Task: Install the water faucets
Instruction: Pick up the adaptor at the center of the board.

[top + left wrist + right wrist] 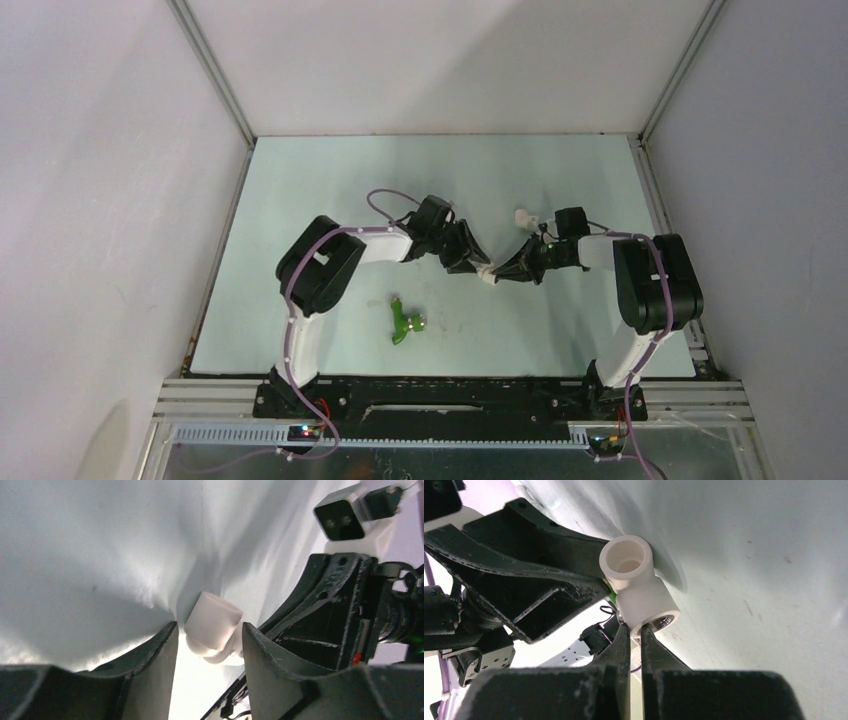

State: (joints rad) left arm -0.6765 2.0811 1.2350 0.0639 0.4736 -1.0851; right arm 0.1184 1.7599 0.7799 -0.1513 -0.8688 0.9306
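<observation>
The green faucet (405,322) lies on the table in front of the left arm, away from both grippers. Both grippers meet mid-table at a white pipe fitting (487,273). My right gripper (634,627) is shut on the rim of the fitting's threaded end (639,592) and holds it up. My left gripper (210,630) is open, with its fingers on either side of the fitting's plain end (212,622). A small white piece (523,216) sits by the right wrist. I cannot tell whether it is the white faucet.
The pale green table mat (330,180) is enclosed by grey walls on three sides. The arm bases stand on a black rail (440,400) at the near edge.
</observation>
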